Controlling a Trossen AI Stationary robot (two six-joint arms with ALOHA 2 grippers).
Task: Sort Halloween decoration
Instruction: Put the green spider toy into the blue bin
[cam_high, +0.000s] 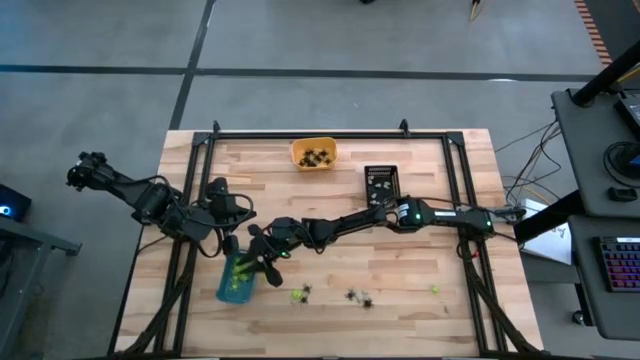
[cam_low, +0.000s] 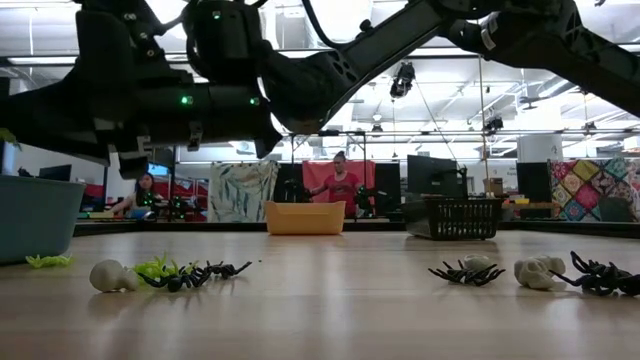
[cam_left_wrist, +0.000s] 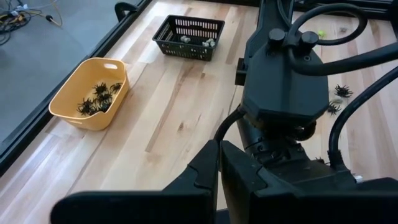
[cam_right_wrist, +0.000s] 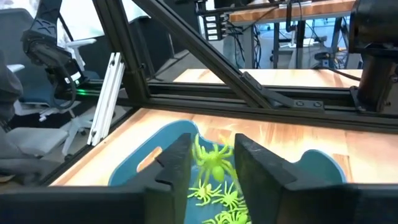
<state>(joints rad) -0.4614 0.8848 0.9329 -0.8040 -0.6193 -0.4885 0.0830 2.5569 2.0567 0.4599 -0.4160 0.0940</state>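
Observation:
My right gripper (cam_right_wrist: 213, 152) hangs over the blue tray (cam_high: 237, 283), its fingers apart, with a lime-green spider (cam_right_wrist: 214, 160) between them. More lime-green spiders (cam_right_wrist: 221, 199) lie in that tray. Loose Halloween decorations lie on the wood near the front edge: black spiders (cam_high: 360, 297), a green piece (cam_high: 434, 290), and whitish skulls (cam_low: 110, 276). The orange tray (cam_high: 313, 153) holds black spiders, and the black basket (cam_high: 380, 180) holds whitish pieces. My left gripper (cam_left_wrist: 217, 180) waits shut and empty behind the blue tray, at the table's left. My right gripper has the lime-green spider between its two fingertips, above the blue tray. The spider's legs (cam_right_wrist: 198, 144) reach one finger. Its body sits in the gap clear of both fingers. I cannot tell whether it is still pinched or is falling free.
A black metal frame (cam_high: 330, 135) runs round the table's far and side edges. My right arm (cam_high: 420, 213) stretches across the table's middle from the right. People sit and stand in the room beyond the far edge (cam_low: 340, 185).

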